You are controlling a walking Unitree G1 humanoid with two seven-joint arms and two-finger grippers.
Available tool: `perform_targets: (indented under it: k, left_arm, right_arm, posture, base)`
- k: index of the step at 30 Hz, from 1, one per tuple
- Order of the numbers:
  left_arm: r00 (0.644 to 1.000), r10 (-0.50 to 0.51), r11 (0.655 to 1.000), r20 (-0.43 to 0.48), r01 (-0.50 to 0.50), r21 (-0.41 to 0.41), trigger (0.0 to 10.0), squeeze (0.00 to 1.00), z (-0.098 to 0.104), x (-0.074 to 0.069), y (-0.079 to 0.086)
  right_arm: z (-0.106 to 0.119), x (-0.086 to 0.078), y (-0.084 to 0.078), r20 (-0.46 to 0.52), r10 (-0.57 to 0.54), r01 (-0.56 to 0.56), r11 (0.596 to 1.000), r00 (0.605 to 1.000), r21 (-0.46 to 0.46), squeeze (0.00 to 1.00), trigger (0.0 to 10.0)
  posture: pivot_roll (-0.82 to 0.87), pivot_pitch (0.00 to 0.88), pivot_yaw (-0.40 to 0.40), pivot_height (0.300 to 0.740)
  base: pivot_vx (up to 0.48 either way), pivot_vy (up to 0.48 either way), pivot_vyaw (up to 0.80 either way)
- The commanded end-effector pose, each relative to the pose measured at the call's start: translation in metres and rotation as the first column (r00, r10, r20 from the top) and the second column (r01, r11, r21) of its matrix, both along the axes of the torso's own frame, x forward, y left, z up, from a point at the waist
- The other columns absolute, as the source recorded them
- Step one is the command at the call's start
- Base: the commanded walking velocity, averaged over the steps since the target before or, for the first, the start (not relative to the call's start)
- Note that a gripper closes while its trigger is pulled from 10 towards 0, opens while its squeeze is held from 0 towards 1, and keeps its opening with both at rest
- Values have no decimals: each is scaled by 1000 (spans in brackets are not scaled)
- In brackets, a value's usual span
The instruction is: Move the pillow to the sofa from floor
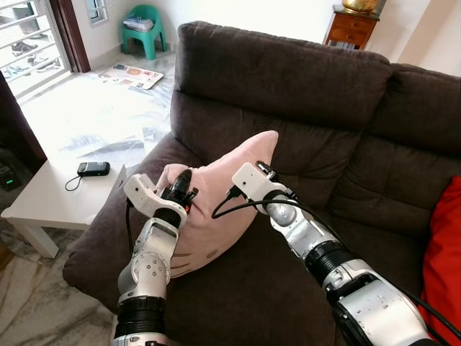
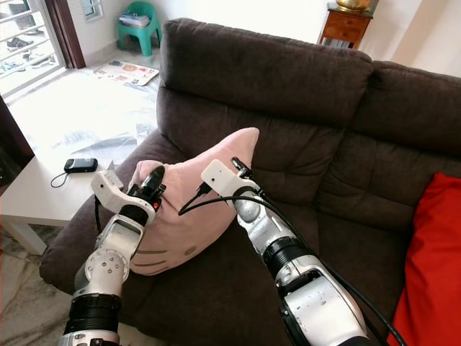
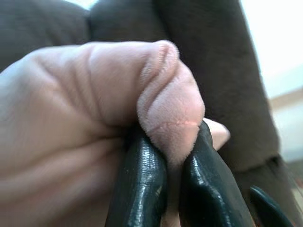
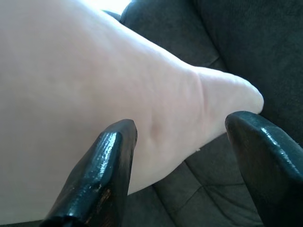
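The pillow point(image 1: 216, 209) is soft, matt pink plush. The sofa point(image 1: 302, 94) is matt brown, suede-like cloth. The fingers point(image 3: 142, 184) are glossy, smooth black. The table point(image 1: 50, 198) is smooth white.

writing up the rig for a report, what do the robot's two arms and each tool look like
Both arms are silver metal with round joints and black ribbed collars. The left arm ends in a white wrist block and the left tool, two long glossy black fingers. The right arm has the same white block, with thin black cables looping from it; the right tool has matching black fingers.
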State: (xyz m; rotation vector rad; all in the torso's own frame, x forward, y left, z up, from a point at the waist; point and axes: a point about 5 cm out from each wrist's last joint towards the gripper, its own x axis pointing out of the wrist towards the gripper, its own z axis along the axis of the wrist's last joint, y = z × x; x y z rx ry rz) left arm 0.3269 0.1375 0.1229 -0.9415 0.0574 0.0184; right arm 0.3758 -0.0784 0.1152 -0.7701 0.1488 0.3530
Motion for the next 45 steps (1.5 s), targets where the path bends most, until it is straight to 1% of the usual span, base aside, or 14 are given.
perform_targets:
  k: [1, 7, 13, 17, 22, 27, 32, 34, 36, 39, 40, 42, 43, 45]
  left_arm:
    - [999, 32, 999, -39, -32, -3, 10000, 0, -5, 0, 3]
    - [996, 62, 996, -70, -66, -52, 10000, 0, -9, 3, 4]
    - [996, -60, 972, -58, 72, 222, 10000, 0, -13, -1, 11]
    - [970, 187, 976, -153, -167, 137, 10000, 0, -29, -8, 57]
    - [962, 248, 964, -112, -233, 128, 10000, 0, -23, -8, 70]
    - [954, 292, 935, -62, -272, 226, 10000, 0, -16, -9, 90]
    - [955, 288, 944, -66, -272, 185, 10000, 0, -17, -7, 88]
    - [951, 296, 955, -91, -295, 15, 10000, 0, -20, -5, 81]
    - [954, 282, 959, -104, -282, 18, 10000, 0, -23, -5, 79]
    - [980, 138, 974, -144, -109, 197, 10000, 0, -31, -2, 62]
    - [994, 24, 907, -108, 24, 420, 10000, 0, -28, 0, 51]
    - [996, -12, 869, -92, 56, 492, 10000, 0, -25, 0, 47]
    - [995, -75, 745, -69, 102, 659, 10000, 0, -21, 0, 45]
    - [995, -75, 691, -67, 100, 716, 10000, 0, -21, -1, 47]
  right_arm:
    - [-3, -1, -4, -8, -17, 17, 1000, 1000, 9, 0, 10000]
    - [-1, -2, -8, 46, -25, 24, 999, 999, 32, 0, 10000]
    - [5, -12, -2, 52, -15, -5, 927, 999, 375, 0, 10000]
    - [-7, -30, 0, 24, -6, -6, 884, 1000, 467, 0, 10000]
    - [-10, -39, 2, 20, -9, -3, 862, 1000, 507, 0, 10000]
    - [-10, -52, 4, 24, 12, -23, 847, 1000, 530, 0, 10000]
    - [-8, -52, 1, 27, -12, -4, 848, 1000, 530, 0, 10000]
    - [-4, -50, -2, 35, -37, 12, 842, 999, 539, 0, 10000]
    - [-3, -50, -3, 38, -41, 15, 843, 998, 538, 0, 10000]
    - [0, -50, -7, 51, -68, 30, 844, 996, 536, 0, 10000]
    - [2, -49, -9, 62, -85, 38, 840, 994, 541, 0, 10000]
    - [3, -49, -10, 65, -89, 39, 838, 994, 544, 0, 10000]
    - [3, -50, -11, 69, -91, 39, 836, 993, 548, 0, 10000]
    - [3, -51, -12, 67, -92, 41, 836, 993, 548, 0, 10000]
  posture:
    - [84, 0, -118, 740]
    - [71, 0, -112, 740]
    - [70, 0, -111, 740]
    - [64, 0, -108, 740]
    - [60, 0, -108, 740]
    - [59, 0, -105, 740]
    - [57, 0, -104, 740]
    - [54, 0, -104, 740]
    - [54, 0, -103, 740]
    - [52, 0, -102, 740]
    - [49, 0, -101, 740]
    - [48, 0, -99, 740]
    - [52, 0, -97, 740]
    - [52, 0, -97, 740]
  base:
    - [0, 0, 0]
    - [0, 0, 0]
    - [0, 0, 0]
    - [0, 0, 0]
    - [0, 0, 0]
    - [0, 0, 0]
    - [0, 0, 0]
    - [0, 0, 0]
    - [0, 0, 0]
    - [0, 0, 0]
    - [0, 0, 0]
    - [0, 0, 0]
    - [0, 0, 0]
    - [0, 0, 0]
